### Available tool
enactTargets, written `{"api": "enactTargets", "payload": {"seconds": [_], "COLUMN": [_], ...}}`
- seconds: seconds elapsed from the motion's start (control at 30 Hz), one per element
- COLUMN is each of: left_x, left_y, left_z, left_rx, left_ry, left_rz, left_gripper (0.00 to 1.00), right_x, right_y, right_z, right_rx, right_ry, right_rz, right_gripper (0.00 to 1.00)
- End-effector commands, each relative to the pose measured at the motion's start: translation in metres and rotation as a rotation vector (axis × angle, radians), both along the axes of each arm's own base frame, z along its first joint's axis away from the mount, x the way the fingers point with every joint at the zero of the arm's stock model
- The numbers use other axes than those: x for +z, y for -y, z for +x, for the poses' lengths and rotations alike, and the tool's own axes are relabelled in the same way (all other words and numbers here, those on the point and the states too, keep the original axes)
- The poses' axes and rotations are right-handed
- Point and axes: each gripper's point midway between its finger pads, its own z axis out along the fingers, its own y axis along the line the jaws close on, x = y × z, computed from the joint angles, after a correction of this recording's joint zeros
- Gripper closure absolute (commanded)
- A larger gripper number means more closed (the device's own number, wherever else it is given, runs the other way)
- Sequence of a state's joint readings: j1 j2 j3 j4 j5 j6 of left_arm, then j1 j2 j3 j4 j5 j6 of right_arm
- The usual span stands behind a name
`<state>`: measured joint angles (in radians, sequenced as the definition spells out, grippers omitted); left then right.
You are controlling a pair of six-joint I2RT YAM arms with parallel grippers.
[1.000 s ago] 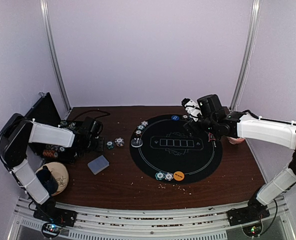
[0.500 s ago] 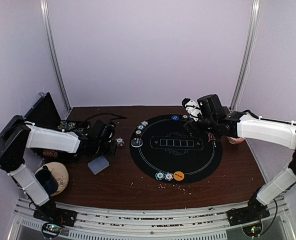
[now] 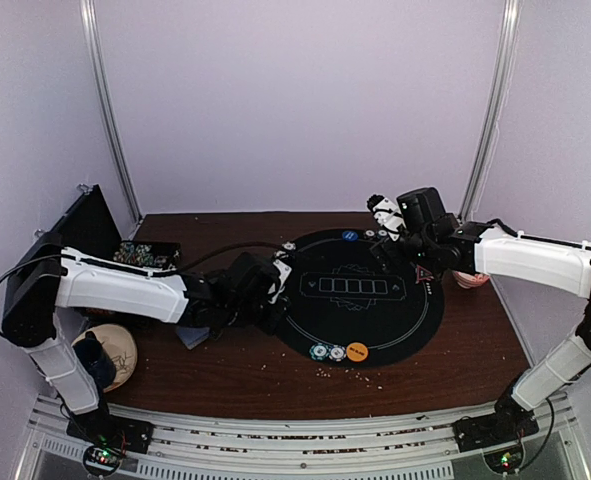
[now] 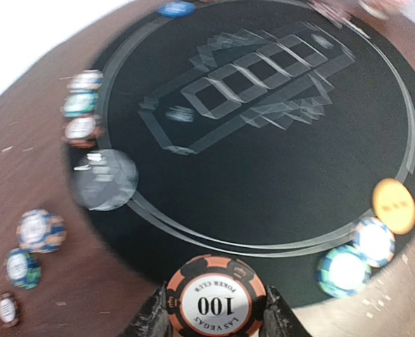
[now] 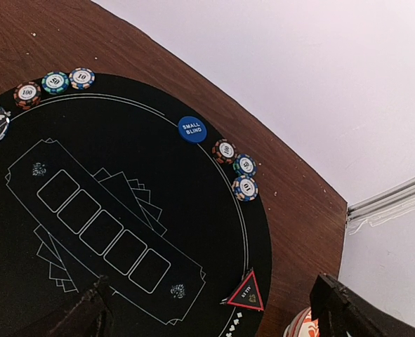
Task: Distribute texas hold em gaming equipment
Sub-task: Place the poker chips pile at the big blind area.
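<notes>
Left pincer (image 4: 214, 317) clamps a red 100 chip (image 4: 215, 295), lower rim cropped; right pincer (image 5: 214, 309) gapes empty.

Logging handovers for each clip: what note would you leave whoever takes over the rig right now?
Left gripper: shut on a red chip, at the mat's left edge.
Right gripper: open, empty, over the mat's far right.
Done: chip trio on the left rim, second trio beside the blue disc, chip pair beside the orange disc, red triangle on the rim.
Left: set down the held chip; loose chips lie off the mat; card deck undealt on the table.
</notes>
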<state>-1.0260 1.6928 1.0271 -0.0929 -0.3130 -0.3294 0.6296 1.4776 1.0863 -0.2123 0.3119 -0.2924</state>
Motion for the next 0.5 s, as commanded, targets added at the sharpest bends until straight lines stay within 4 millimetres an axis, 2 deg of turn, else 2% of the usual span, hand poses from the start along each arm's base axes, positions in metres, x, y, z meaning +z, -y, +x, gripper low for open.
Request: {"api": "enactTargets", "payload": {"seconds": [0.0,0.1,0.33,0.47], "left_x": [-0.023,-0.033,-0.028,-0.041], "left_y": [0.034,0.045,0.052,0.055], "left_z": [-0.027,-0.036,-0.047,-0.052], "left_rx": [-0.161,-0.219,-0.31,-0.358], "left_ry": [-0.034,-0.045,-0.021,-0.042], "left_rz": [0.052,0.059,0.012,0.04], "left_gripper": [0.63,0.63,0.63,0.63], "right_x": [-0.002,-0.003,-0.003,-0.003], "right_y": [0.005,0.006,0.006,0.006], "right_z": [0.002,0.002,0.003,0.003], "right_rx": [-0.016,-0.02,-0.017,-0.016], "right_ry": [0.007,0.005,0.004,0.004], "right_rz": [-0.013,-0.016,-0.015,-0.013], "right_gripper": [0.0,0.0,0.0,0.0]}}
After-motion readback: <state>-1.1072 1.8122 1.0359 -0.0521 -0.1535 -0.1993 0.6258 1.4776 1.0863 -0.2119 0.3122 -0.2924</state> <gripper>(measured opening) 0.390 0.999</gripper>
